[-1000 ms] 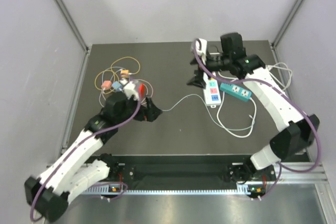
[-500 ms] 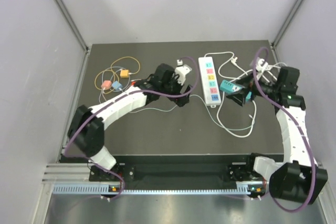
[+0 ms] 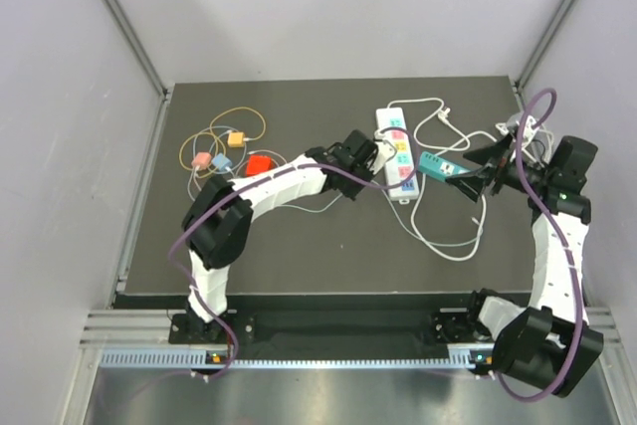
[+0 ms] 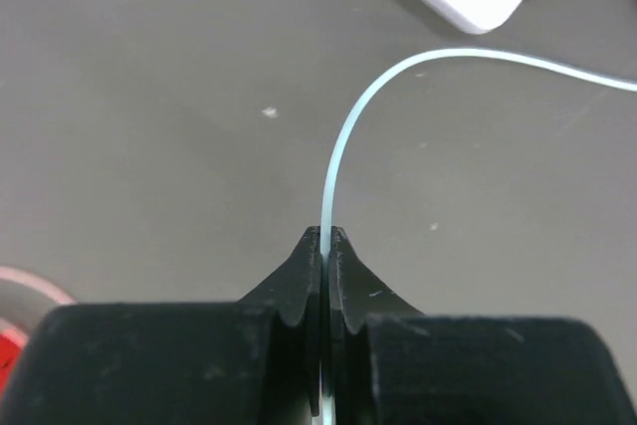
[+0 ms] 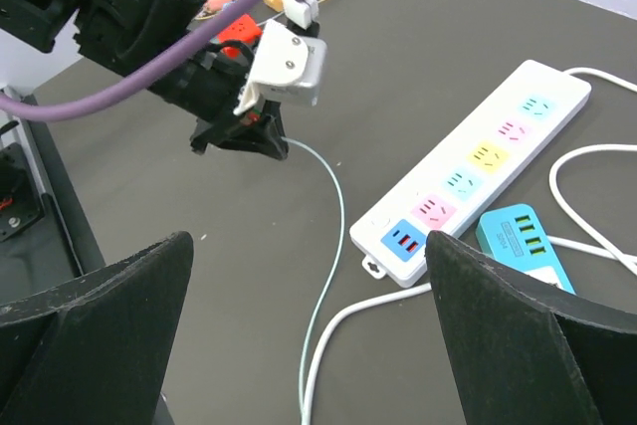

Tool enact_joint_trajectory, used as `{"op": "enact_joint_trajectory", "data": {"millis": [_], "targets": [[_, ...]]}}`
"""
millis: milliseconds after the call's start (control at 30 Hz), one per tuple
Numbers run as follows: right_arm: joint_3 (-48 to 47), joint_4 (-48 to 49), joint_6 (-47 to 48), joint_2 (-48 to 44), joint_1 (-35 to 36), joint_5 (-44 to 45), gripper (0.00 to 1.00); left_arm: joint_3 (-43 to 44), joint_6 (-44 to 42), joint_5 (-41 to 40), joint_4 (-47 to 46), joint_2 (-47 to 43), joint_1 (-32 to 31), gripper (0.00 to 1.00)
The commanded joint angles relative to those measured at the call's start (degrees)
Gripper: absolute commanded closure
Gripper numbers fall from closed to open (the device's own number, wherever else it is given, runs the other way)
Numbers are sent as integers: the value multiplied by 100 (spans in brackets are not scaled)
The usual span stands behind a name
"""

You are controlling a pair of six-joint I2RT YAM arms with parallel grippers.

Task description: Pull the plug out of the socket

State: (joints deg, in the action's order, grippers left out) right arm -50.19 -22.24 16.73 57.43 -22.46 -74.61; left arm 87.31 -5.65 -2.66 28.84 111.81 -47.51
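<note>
From above, the left gripper [image 3: 378, 161] sits just beside the near end of the white power strip [image 3: 403, 161], which lies well back on the table [image 3: 299, 246] with a smaller teal strip [image 3: 443, 166] at its right; the right gripper [image 3: 480, 171] hovers near that teal strip with its fingers spread wide and nothing between them. In the left wrist view the jaws are pressed together on a thin cable [image 4: 343, 136], pale and no thicker than a thread of wire, which rises out of the pinch and bends right, below a corner of the power strip. In the right wrist view the coloured sockets along the strip look unoccupied and the plug itself cannot be picked out, so where the thin cable ends is not certain. Judging by its slack curve, the cable is light, limp and smooth: it would likely slip or stretch under a hard tug, and the light strip may slide along with it. A hold on the rigid plug body would be surer, with the strip pinned down
</note>
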Motion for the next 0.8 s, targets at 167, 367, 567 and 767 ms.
{"op": "enact_joint_trajectory", "data": {"millis": [167,367,567,767], "targets": [[-17,167,-3,-4,-338,-555,0,-1389,310,-1517,-853,-2791,250,100],[-61,44,76,119,-356,-607,0,-1787,1029,-1389,-643,-4113,1505,100],[-61,18,111,75,-408,-625,1,-1928,1339,-1027,-1020,-4747,2377,100],[-26,18,120,84,-461,-660,0,-1910,1259,-1825,-863,-4265,2535,100]]}}
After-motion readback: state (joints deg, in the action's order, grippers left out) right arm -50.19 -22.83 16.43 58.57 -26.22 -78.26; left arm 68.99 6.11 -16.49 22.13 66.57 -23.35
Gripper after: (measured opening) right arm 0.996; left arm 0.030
